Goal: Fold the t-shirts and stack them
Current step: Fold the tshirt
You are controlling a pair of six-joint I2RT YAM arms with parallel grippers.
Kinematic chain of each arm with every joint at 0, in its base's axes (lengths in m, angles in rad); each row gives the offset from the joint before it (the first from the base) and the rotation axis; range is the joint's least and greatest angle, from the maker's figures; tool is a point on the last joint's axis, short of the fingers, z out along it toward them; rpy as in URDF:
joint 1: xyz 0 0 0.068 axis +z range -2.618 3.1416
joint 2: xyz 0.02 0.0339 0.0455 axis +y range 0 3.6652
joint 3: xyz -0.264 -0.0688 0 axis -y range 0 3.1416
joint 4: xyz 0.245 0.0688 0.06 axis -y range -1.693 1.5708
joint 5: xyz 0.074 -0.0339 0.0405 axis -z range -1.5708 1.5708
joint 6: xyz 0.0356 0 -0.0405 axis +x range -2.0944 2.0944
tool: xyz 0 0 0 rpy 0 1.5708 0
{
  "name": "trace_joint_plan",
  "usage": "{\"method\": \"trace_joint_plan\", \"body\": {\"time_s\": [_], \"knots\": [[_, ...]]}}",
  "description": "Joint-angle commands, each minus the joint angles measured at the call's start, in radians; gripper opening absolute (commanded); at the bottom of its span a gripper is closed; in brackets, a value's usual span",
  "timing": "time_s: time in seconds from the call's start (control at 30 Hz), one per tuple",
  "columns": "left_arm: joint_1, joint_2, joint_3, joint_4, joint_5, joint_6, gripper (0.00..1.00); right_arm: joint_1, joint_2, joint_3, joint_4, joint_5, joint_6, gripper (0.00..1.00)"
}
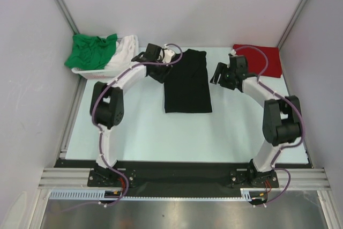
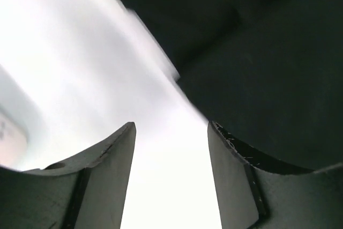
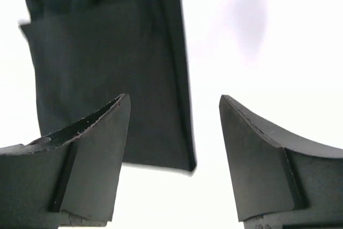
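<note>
The black t-shirt (image 1: 187,81) lies flat on the table's middle, folded into a long rectangle. It also shows in the left wrist view (image 2: 268,52) and the right wrist view (image 3: 107,63). My left gripper (image 1: 166,57) is open and empty at the shirt's far left corner (image 2: 171,132). My right gripper (image 1: 218,73) is open and empty just right of the shirt's right edge (image 3: 174,111). The red t-shirt (image 1: 262,59) lies folded at the far right. The green t-shirt (image 1: 91,51) and the white t-shirt (image 1: 124,51) lie in the basket.
A white plastic basket (image 1: 88,72) stands at the far left corner of the table. White walls with metal rails close in the table on three sides. The arm bases stand at the near edge on a black strip (image 1: 182,170).
</note>
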State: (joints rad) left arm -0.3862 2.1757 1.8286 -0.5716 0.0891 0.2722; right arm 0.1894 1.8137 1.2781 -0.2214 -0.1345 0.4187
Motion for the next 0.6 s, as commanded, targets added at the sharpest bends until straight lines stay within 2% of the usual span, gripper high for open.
{"method": "trace_joint_plan", "body": {"time_s": [0.0, 0.13, 0.27, 0.37, 0.53, 0.57], "knots": [[-0.051, -0.217, -0.156, 0.039, 0.05, 0.045, 0.61, 0.031, -0.111, -0.127, -0.042, 0.041, 0.021, 0.72], [-0.134, -0.332, -0.397, 0.065, 0.126, 0.139, 0.62, 0.047, -0.149, -0.27, -0.007, -0.026, 0.063, 0.7], [-0.25, -0.353, -0.526, 0.121, 0.087, 0.255, 0.62, 0.056, -0.128, -0.344, 0.037, -0.068, 0.097, 0.65], [-0.276, -0.346, -0.572, 0.159, 0.092, 0.3, 0.61, 0.058, -0.122, -0.375, 0.079, -0.106, 0.12, 0.61], [-0.289, -0.332, -0.636, 0.177, 0.063, 0.375, 0.61, 0.059, -0.119, -0.414, 0.142, -0.171, 0.15, 0.43], [-0.295, -0.333, -0.653, 0.185, 0.052, 0.39, 0.61, 0.059, -0.117, -0.418, 0.139, -0.177, 0.155, 0.33]]}}
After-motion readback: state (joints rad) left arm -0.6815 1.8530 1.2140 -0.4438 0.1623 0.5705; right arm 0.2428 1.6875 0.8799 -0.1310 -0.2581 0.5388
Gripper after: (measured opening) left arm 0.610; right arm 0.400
